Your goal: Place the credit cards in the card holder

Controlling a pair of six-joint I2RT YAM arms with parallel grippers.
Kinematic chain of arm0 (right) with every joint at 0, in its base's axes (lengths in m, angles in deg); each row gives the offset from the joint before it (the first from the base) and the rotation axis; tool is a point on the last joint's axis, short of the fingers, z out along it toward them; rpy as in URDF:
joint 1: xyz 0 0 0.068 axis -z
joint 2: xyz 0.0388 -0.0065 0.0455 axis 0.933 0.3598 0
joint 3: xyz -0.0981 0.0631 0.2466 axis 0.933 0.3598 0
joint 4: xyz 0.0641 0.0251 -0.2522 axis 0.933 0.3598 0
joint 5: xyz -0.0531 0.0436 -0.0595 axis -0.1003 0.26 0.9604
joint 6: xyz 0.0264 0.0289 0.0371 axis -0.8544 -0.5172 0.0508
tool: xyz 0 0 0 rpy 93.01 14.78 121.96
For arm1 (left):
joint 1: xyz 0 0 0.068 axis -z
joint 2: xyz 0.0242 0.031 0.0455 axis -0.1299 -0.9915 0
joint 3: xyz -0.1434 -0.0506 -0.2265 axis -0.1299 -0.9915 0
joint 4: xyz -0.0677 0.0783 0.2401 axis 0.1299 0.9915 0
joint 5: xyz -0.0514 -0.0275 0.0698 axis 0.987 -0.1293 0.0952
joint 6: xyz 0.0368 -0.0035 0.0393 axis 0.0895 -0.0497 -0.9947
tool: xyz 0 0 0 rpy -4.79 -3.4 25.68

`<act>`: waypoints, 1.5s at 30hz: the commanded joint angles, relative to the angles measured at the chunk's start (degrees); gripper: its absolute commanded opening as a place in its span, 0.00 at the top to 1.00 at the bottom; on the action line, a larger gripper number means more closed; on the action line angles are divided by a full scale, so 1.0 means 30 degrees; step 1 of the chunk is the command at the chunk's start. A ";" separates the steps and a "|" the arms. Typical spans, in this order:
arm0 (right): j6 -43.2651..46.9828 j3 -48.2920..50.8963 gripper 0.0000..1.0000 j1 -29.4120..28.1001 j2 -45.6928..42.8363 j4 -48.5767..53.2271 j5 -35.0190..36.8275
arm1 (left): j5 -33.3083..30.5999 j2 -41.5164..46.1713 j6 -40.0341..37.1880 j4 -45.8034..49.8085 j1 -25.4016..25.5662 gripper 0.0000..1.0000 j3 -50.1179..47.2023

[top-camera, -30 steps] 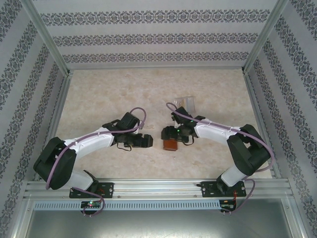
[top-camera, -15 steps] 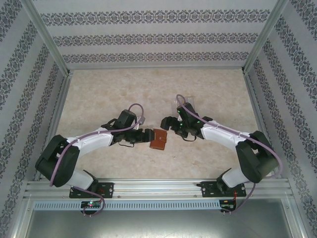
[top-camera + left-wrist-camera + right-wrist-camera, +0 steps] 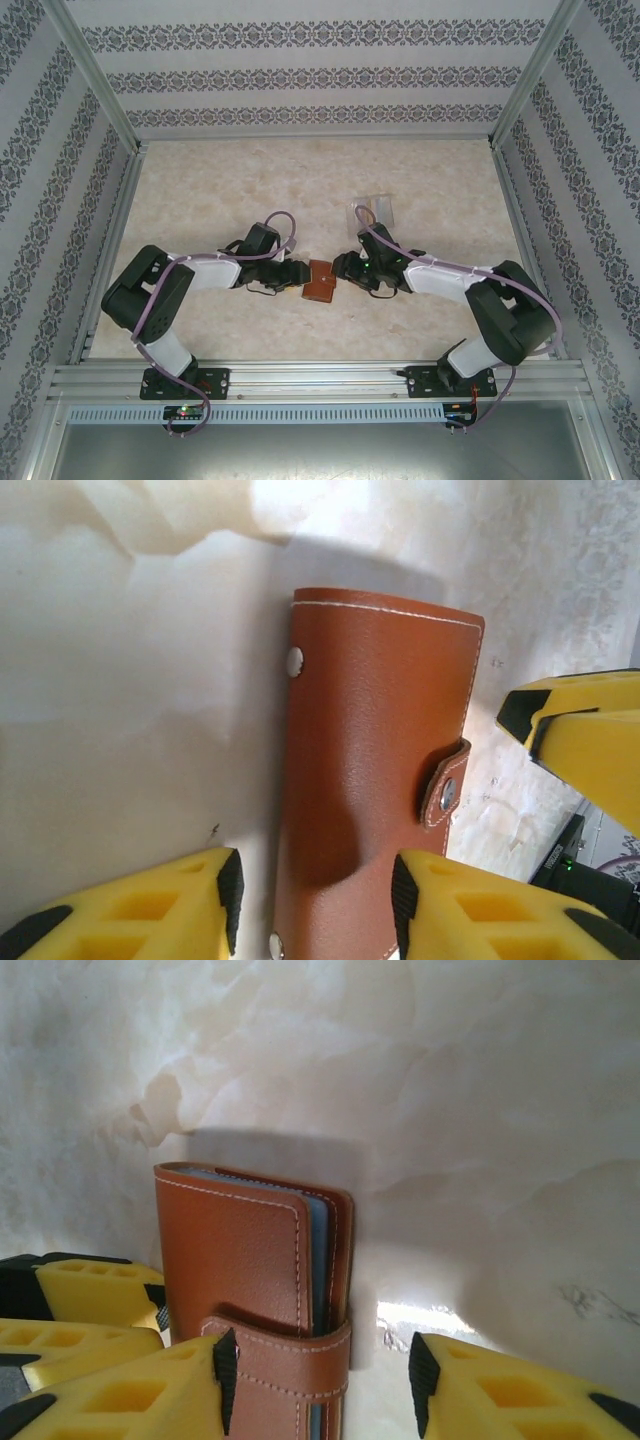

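Card holder (image 3: pixel 320 281) has slid left to mid-frame, and both arms have closed in on it

One brown snap-strap wallet, centre of the top view. The left gripper (image 3: pixel 298 276) and right gripper (image 3: pixel 343 272) straddle its ends, each half open with a gap beside one pad, so neither is clenched. Blue sleeve edges (image 3: pixel 319 1250) peek out inside, can't count them. One clear box (image 3: pixel 375 210) sits up and right.
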 commanded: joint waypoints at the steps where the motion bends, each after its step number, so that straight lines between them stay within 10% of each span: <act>1: -0.0706 0.0345 0.52 -0.0382 0.0803 -0.2273 -0.0805 | 0.0393 -0.0992 -0.0033 -0.1108 0.0227 0.56 0.0253; 16: -0.3424 0.0844 0.64 -0.1167 0.3154 -0.7855 -0.1597 | 0.1350 -0.0896 -0.0068 -0.0858 0.0220 0.83 0.0793; 25: 0.0817 0.0472 0.56 -0.2100 0.1306 -0.3863 0.2467 | -0.0843 0.2292 0.0404 0.2302 0.0223 1.00 0.1071; 45: 0.4491 0.0094 0.55 -0.4861 0.0479 -0.5291 0.4329 | 0.0191 0.3548 0.2839 0.2927 0.0209 1.00 0.1736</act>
